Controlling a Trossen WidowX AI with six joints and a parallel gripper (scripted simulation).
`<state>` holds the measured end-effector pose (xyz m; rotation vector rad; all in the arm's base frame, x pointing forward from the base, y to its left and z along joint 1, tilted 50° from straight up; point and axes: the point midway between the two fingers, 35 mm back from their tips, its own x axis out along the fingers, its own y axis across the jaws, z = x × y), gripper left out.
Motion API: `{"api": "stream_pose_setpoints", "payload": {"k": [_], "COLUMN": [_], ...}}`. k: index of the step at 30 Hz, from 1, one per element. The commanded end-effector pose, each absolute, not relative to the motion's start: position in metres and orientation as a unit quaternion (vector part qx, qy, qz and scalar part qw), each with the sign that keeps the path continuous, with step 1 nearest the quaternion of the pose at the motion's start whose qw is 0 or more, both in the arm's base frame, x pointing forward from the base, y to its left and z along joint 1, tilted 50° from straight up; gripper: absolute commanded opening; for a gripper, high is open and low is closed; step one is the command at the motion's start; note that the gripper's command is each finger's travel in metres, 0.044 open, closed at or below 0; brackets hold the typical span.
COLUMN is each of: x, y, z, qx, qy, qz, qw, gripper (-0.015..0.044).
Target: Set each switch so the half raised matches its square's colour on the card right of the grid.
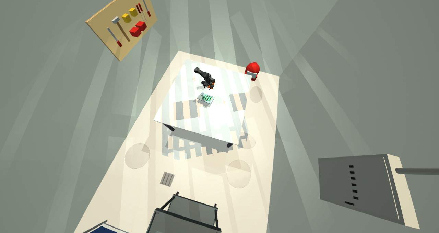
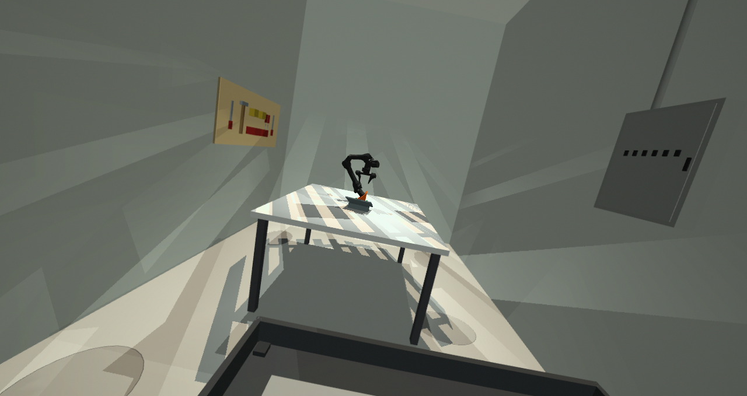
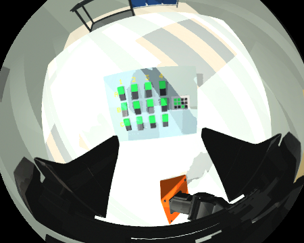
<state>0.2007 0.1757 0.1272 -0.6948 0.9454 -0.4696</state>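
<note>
Only the wrist view shows the panel's [image 1: 201, 98] [image 2: 358, 203] [image 3: 189, 125] switches [image 3: 150, 106] as lettered, numbered rows, with the small card [image 3: 180, 102] beside them; the exterior view shows mainly its edge. The claw [image 1: 207, 86] [image 2: 365, 178] [image 3: 161, 136] is spread, holding nothing. Which ends are raised is hard to make out, and the cart [image 1: 187, 220] [image 2: 433, 361] [image 3: 113, 20] is cut off.

This looks like a workshop, because a tan board [image 1: 101, 32] [image 2: 221, 93] on the wall has a hammer [image 1: 122, 30] [image 2: 242, 118] and other tools on it, and a big grey metal box [image 1: 334, 179] [image 2: 647, 185] with a pipe [image 1: 420, 171] [image 2: 674, 44] is on the other wall.
</note>
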Motion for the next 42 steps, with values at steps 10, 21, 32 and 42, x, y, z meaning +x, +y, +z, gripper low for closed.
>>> {"api": "stream_pose_setpoints", "payload": {"k": [10, 21, 32, 42], "x": [0.268, 0.285, 0.291, 0.297], "y": [0.149, 0.125, 0.118, 0.109], "z": [0.048, 0.029, 0.023, 0.016], "qx": [-0.342, -0.345, -0.345, -0.345], "qy": [0.447, 0.436, 0.436, 0.435], "qz": [-0.225, -0.221, -0.221, -0.221], "qw": [0.796, 0.802, 0.802, 0.802], "gripper": [0.0137, 0.0000, 0.0000, 0.0000]}}
